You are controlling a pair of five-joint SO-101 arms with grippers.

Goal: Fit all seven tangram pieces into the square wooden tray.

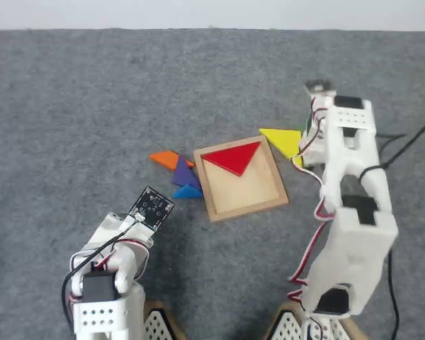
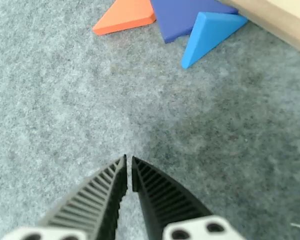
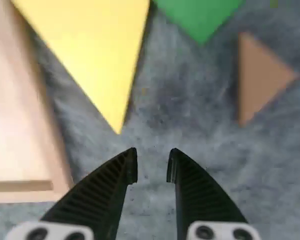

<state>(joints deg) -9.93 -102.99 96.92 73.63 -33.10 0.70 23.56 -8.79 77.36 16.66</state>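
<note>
Only the red triangle (image 1: pixel 232 157) sits in the tray (image 1: pixel 244 210) mid-desk so far, and the yellow triangle (image 3: pixel 97 50) beside it looks like next up: right fingers (image 3: pixel 117 172), slightly spread and empty at its tip, need to drop and pinch it, while left fingers (image 2: pixel 107 187) are nearly pressed together.

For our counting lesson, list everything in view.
Square wooden tray: 1, pale, mid-mat.
Red triangle piece: 1, red, inside tray.
Yellow triangle piece: 1, yellow, beside tray.
Green flat piece: 1, green, near yellow.
Brown triangle piece: 1, brown, near green.
Orange flat piece: 1, orange, tray's other side.
Purple flat piece: 1, purple, beside orange.
Blue triangle piece: 1, blue, beside purple.
Grey mat: 1, grey, underneath.
Left gripper: 1, black, over mat.
Right gripper: 1, black, near yellow.
</note>
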